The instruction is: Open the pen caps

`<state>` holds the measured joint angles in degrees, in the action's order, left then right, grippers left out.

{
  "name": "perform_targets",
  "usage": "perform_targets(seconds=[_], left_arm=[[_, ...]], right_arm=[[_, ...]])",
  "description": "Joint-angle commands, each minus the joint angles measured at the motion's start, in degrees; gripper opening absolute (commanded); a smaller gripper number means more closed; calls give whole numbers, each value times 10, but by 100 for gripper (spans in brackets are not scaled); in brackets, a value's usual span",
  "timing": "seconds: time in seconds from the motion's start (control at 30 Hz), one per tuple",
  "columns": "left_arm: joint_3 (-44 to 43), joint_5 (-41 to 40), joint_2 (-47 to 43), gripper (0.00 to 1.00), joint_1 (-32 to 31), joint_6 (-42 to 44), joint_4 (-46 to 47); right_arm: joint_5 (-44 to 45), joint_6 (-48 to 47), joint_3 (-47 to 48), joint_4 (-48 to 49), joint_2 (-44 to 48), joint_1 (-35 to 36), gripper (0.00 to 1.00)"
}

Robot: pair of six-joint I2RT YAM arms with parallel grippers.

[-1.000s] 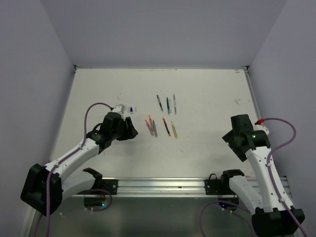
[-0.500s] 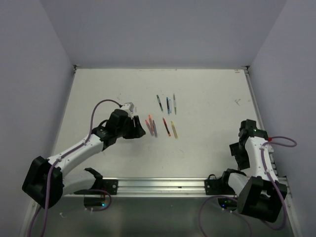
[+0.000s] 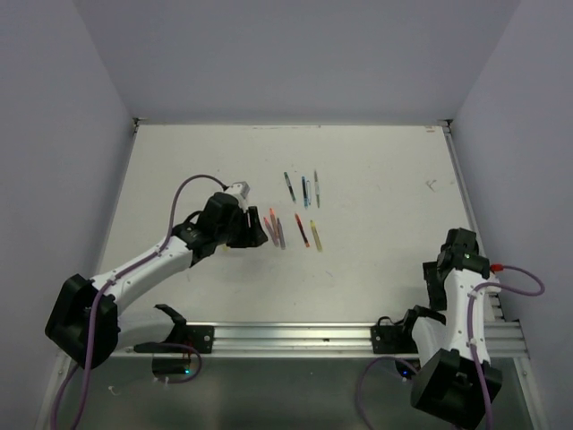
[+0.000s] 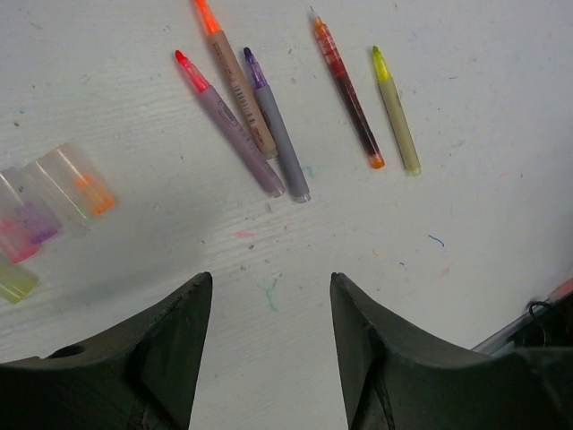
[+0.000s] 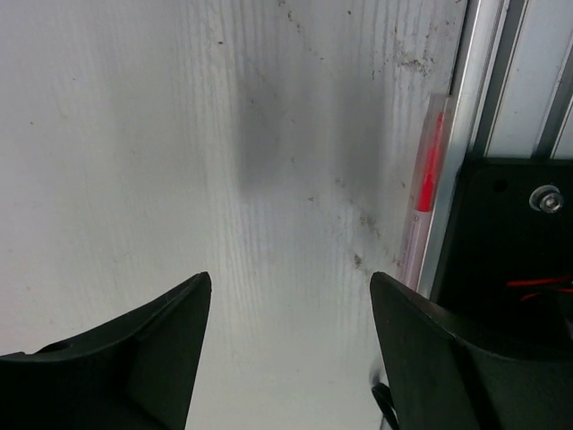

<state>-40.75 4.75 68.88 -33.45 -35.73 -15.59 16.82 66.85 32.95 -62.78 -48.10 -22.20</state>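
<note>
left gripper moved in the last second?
Yes. The left gripper shifted right across the table toward the pens, which lie where they were; its tips now nearly reach them.

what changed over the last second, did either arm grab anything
The left gripper slid right across the table to the near row of pens; its jaws are open and empty. The right gripper pulled back toward the table's near edge, also open and empty. Nothing was grabbed. The pens lie where they were.
</note>
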Motion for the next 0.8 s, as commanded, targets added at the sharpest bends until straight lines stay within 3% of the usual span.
perform_targets(seconds=[0.0,0.23,0.4,0.5,0.63,0.77], left_arm=[[-26,32,6,59,-13,21,14],[-42,124,47,62,-54,36,92],[-86,158,102,59,-124,67,139],[-96,225,141,54,-146,85,209],[-145,264,204,35,-163,97,245],[-215,272,282,19,-195,114,240]], right_arm=[[21,42,-15,-4,32,-4,76],[22,69,-20,1,55,-4,74],[-22,-69,63,62,29,-4,71],[-94,-188,128,83,-8,-4,73],[-213,-312,185,96,-23,-4,75],[-259,-341,223,108,-15,-4,68]])
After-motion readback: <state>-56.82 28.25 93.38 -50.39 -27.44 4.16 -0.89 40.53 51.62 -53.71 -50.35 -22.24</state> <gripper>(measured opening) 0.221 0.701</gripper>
